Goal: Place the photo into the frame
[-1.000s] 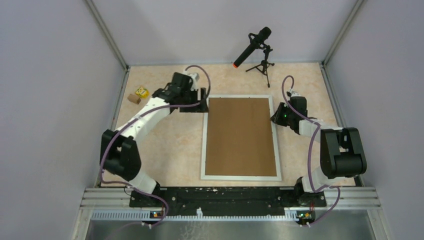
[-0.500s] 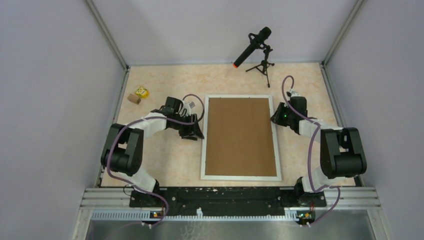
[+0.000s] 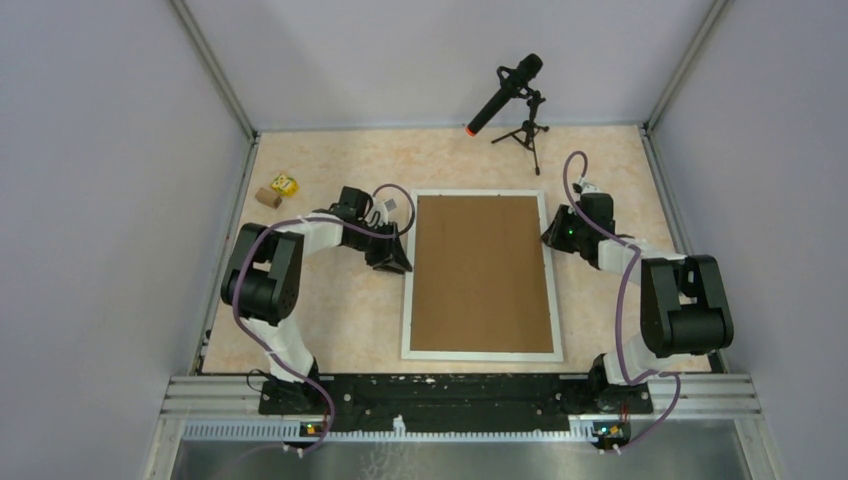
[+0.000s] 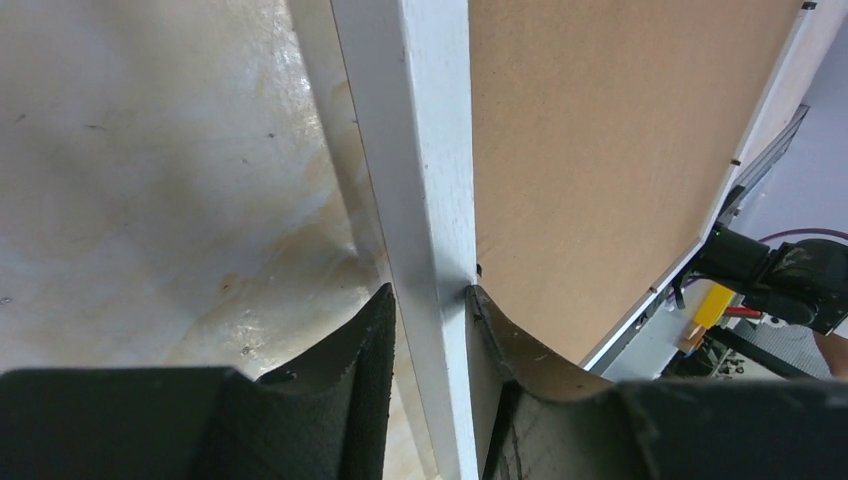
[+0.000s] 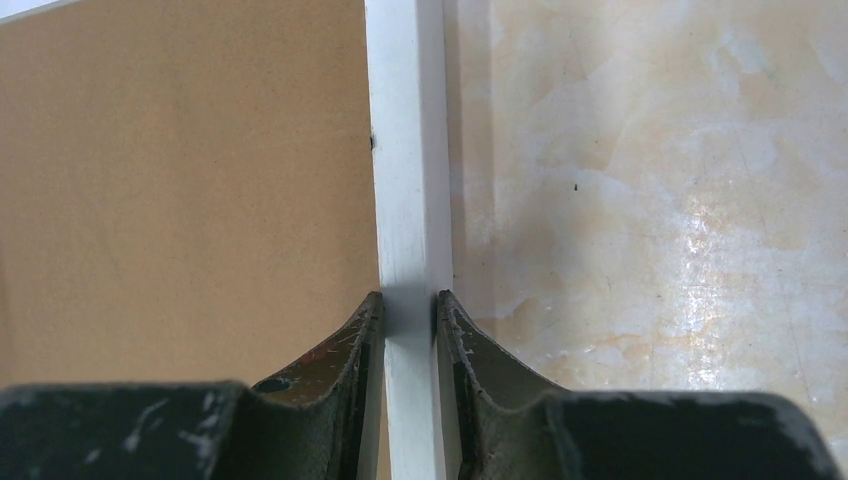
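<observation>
Gripping the frame by the right long rail, the left not yet gripped

Overhead view. Frame (image 3: pixel 480 355): white, flat on the table (image 3: pixel 330 310), back upward, long axis running from the arms to the far wall. Brown backing board (image 3: pixel 482 272) fills it. Photo: not visible; whether it lies under the board cannot be told. Left pincer (image 3: pixel 396 258) at the left long rail and right pincer (image 3: pixel 552 232) at the right one, the left about halfway along, the right somewhat toward the far end, each arm nearer its own side. Microphone (image 3: pixel 505 93) stands beyond the frame, well apart.

Left wrist view. Both fingers still part open around the white rail (image 4: pixel 415 120), one on the outer side, one on the board side.

Right wrist view. Fingers pinched on the rail (image 5: pixel 405 130), the board (image 5: pixel 180 180) to one side, bare table to the other.

Judgement: any coming lift or turn would hinge on completing this opposed two-sided hold across the short axis.
</observation>
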Action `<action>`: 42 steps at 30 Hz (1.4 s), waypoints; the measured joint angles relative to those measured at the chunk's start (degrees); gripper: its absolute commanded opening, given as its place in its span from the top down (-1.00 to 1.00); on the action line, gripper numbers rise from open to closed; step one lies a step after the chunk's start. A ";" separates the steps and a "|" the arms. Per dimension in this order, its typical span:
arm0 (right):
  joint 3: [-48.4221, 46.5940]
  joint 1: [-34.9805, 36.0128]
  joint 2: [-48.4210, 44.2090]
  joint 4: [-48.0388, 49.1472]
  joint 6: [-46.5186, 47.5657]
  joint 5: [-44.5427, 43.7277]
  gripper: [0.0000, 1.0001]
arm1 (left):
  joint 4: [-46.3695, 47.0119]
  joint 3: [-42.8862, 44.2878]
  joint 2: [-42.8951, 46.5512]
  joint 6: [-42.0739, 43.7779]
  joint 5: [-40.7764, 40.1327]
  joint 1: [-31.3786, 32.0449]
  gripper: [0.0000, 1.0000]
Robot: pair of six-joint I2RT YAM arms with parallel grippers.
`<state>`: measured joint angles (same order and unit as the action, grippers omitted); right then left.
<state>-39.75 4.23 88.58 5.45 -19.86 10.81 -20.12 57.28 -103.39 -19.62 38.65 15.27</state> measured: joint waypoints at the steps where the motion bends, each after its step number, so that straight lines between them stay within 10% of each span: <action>1: 0.00 0.00 0.00 0.00 0.15 0.04 0.57 | -0.02 0.11 -0.17 -0.02 0.26 -0.02 0.28; 42: 0.00 0.00 0.00 0.02 0.33 0.07 0.62 | -4.11 3.23 -2.08 -5.55 -2.78 0.96 0.25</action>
<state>-39.75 4.23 88.58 5.48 -19.53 10.87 -24.23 60.51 -105.47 -25.17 35.88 16.23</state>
